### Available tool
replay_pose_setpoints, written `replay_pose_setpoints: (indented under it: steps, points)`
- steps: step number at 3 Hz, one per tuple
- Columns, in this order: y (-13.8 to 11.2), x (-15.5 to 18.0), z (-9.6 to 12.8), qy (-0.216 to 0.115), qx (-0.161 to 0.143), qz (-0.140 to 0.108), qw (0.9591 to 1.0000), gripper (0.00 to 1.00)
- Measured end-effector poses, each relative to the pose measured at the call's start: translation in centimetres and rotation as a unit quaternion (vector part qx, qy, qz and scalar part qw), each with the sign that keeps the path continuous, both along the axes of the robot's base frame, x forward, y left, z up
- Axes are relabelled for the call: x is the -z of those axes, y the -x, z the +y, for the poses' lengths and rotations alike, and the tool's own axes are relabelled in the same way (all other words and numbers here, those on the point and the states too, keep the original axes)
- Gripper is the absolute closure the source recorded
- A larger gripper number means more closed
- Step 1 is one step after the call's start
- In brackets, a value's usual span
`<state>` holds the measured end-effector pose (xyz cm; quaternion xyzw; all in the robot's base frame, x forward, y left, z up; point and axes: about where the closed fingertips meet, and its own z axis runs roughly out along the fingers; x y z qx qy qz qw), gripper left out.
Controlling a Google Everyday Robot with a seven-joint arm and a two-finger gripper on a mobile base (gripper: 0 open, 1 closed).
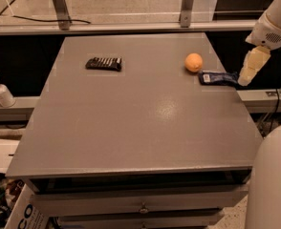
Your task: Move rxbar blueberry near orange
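The rxbar blueberry [218, 78] is a flat dark blue bar with a white label patch at its left end. It lies flat on the grey table [140, 123] near the right edge. The orange [193, 62] sits just up and left of the bar, a small gap apart. My gripper [244, 81] hangs from the white arm at the far right, just off the table's right edge. Its cream tip is by the bar's right end. I cannot tell whether it touches the bar.
A black bar with white stripes [103, 63] lies at the table's back left. A white pump bottle [0, 92] stands on a ledge to the left. A metal rail with posts [59, 6] runs behind the table. My white base [274, 180] fills the lower right.
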<state>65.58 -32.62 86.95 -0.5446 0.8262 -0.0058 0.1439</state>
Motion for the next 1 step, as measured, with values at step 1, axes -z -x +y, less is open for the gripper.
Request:
replay_pose_setpoints:
  steps: [1]
  points:
    - [-0.06,0.06,0.04,0.001,0.0,0.0,1.0,0.0]
